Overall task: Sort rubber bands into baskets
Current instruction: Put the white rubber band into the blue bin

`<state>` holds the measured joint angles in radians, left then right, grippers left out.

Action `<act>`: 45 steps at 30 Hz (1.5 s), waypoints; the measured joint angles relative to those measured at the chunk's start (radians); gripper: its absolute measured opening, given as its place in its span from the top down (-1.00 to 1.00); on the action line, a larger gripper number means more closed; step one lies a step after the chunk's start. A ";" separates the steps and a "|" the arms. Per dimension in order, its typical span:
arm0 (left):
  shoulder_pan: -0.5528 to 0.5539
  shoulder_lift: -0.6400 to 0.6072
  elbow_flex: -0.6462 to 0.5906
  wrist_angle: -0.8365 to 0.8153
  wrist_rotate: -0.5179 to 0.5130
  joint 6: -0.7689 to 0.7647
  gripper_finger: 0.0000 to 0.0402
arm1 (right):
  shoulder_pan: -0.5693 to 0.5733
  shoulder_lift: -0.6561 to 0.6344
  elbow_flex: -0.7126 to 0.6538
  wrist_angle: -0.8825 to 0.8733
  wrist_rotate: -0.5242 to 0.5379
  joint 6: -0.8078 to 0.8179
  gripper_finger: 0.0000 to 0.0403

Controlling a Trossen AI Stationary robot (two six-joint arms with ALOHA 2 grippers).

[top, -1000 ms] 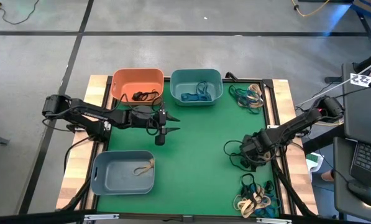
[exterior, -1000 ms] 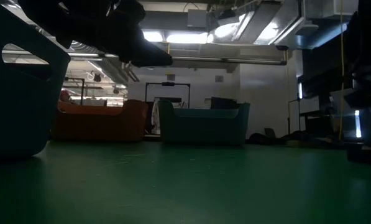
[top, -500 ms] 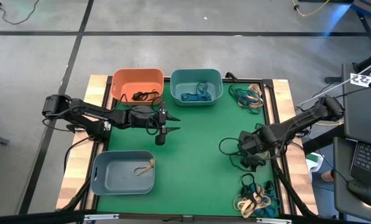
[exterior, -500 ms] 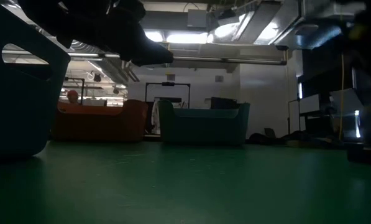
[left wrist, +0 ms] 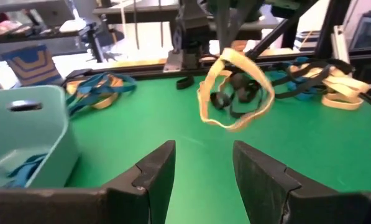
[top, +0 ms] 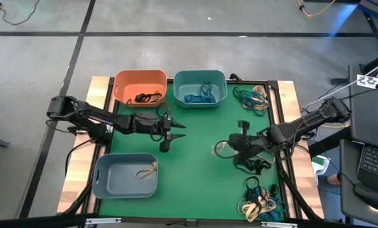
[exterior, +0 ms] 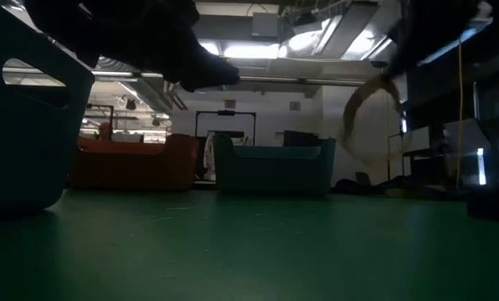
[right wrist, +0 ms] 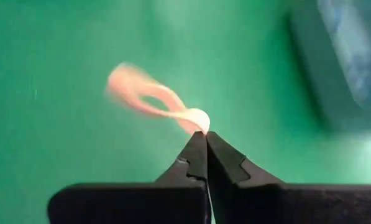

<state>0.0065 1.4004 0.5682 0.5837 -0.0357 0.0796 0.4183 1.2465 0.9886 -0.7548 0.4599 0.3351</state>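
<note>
Rubber bands lie in three heaps on the green table (top: 195, 152), one heap (top: 253, 96) in the far corner on the right side, one heap (top: 259, 199) in the near corner on the same side and a dark heap between them. One tan band (top: 221, 149) hangs from the right gripper (top: 238, 143); its jaws are pressed together on the band, which loops out from their tips above the mat. In the left wrist view this band (left wrist: 236, 88) is a wide loop in the air straight ahead of the left jaws, well apart from them.

The left gripper (top: 166, 133) is over the middle of the table with its jaws parted to a medium gap and nothing between them. The orange basket (top: 140, 87) is just behind these jaws and has a dark band (top: 149, 97) inside. The teal basket (top: 200, 87) is beside it and has blue bands (top: 198, 95) inside. The grey basket (top: 125, 175) is on the near side of the left jaws, close by, and it has one tan band (top: 147, 170) in it.
</note>
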 joint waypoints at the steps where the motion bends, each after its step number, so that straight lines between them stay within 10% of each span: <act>1: -0.005 0.018 0.000 0.027 0.001 -0.002 0.21 | 0.000 0.000 0.000 0.041 0.020 -0.042 1.00; 13: -0.073 0.218 0.146 0.109 0.000 -0.033 0.21 | -0.009 0.018 0.000 0.387 0.112 -0.390 1.00; 37: -0.137 0.387 0.278 0.072 -0.085 -0.359 0.21 | -0.079 0.180 -0.001 0.530 0.075 -0.418 1.00; 45: -0.140 0.387 0.277 0.021 -0.085 -0.388 0.78 | -0.079 0.212 -0.001 0.584 0.029 -0.410 1.00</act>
<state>-0.1333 1.7878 0.8455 0.6044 -0.1203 -0.3084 0.3393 1.4587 0.9878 -0.1703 0.4891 -0.0750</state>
